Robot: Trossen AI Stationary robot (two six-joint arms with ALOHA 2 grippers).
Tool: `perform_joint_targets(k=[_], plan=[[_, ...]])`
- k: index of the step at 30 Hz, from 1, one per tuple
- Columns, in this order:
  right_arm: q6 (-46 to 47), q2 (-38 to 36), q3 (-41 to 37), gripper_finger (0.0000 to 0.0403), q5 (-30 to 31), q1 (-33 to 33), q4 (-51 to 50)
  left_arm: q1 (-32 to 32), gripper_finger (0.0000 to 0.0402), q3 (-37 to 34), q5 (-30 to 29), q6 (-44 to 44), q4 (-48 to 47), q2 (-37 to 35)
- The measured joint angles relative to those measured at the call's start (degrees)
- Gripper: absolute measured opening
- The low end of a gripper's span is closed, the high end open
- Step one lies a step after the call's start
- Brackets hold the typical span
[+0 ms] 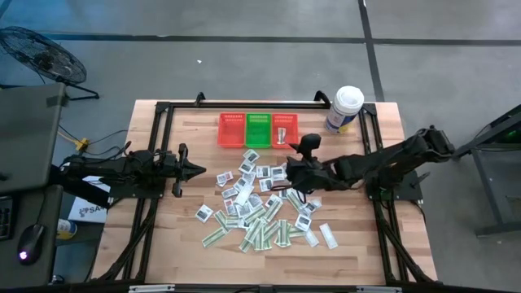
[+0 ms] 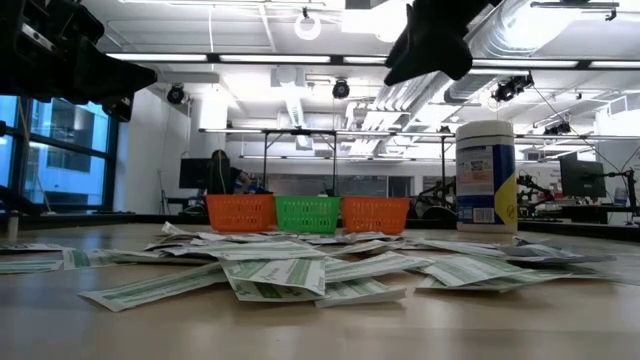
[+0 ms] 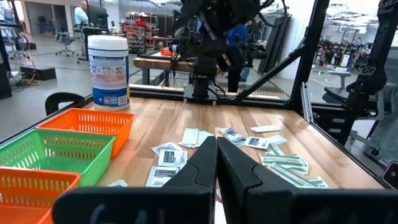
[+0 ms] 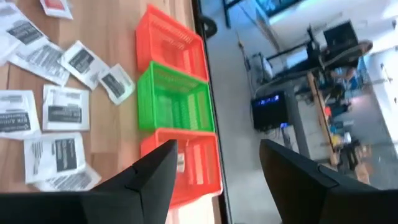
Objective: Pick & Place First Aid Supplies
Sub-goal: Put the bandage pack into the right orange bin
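The first aid packets [image 1: 260,207] lie scattered flat on the middle of the wooden table, white squarish ones [image 4: 59,112] toward the baskets and green-and-white strips [image 2: 275,275] toward the near edge. My right gripper [image 1: 288,171] hangs open and empty above the far right part of the pile; in the right wrist view its fingers [image 4: 217,186] stand apart before the baskets. My left gripper [image 1: 194,169] waits shut, raised at the pile's left side, fingertips together [image 3: 216,163]. One packet [image 4: 180,163] lies in the right-hand red basket [image 1: 285,130].
Three small mesh baskets sit in a row at the far edge: red [image 1: 232,130], green [image 1: 259,130], and the right-hand red one. A white tub with blue label [image 1: 344,108] stands at the far right. A black frame [image 1: 163,110] borders the table. Bare wood [image 1: 350,236] lies near right.
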Motion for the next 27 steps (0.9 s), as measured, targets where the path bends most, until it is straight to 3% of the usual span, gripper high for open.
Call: perform_joint_targets(k=[7,17,27], plan=[[9.23,0.15,0.00,0.0223,-2.46,0.31,-5.35,0.00,0.0001,0.00,0.00,0.00,0.00,-0.02],[25.74,0.15,0.00,0.0222,-11.46,1.14,-13.63,-0.02,0.0001,0.00,0.00,0.00,-0.01,0.00],[40.44,0.48,-2.82,0.0222,-28.67,1.49,-20.75,0.00,0.0001,0.00,0.00,0.00,-0.01,0.00]])
